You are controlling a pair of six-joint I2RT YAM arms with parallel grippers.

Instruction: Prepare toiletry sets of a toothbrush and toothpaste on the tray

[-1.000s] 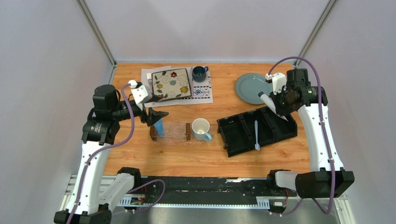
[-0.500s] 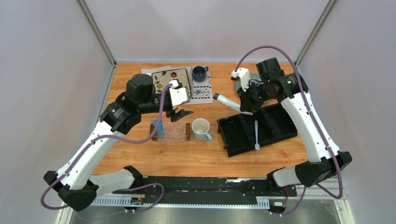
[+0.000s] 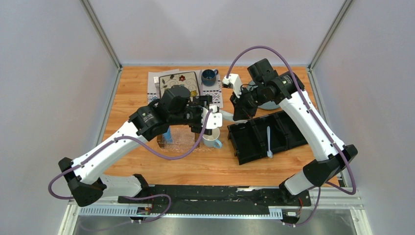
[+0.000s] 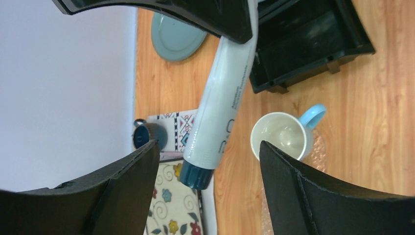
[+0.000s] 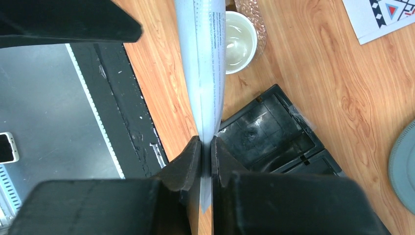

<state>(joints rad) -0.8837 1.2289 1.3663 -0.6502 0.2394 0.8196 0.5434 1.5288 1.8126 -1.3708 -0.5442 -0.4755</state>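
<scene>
My right gripper [image 3: 237, 110] is shut on the flat crimped end of the whitish-silver tube [image 3: 225, 116] and holds it in the air, its dark blue cap pointing left. In the right wrist view the jaws [image 5: 206, 142] pinch the tube [image 5: 203, 58]. My left gripper [image 3: 211, 118] is open, and the tube [image 4: 218, 107] hangs between its spread jaws [image 4: 209, 144] without touching them. The bright blue tube [image 3: 167, 135] lies in the clear tray [image 3: 182, 143], which my left arm partly hides. The white toothbrush [image 3: 268, 142] lies in the black organizer [image 3: 252, 142].
A white mug with a blue handle [image 3: 212, 138] stands right of the tray, below the tube; it also shows in the left wrist view [image 4: 283, 137]. A patterned plate [image 3: 175, 81], a dark blue cup [image 3: 209, 76] and a grey plate [image 3: 264, 104] sit at the back.
My left arm swung right from over the tray to the middle. My right arm carried the whitish tube left, so the tube now hangs between the left gripper's open jaws.
</scene>
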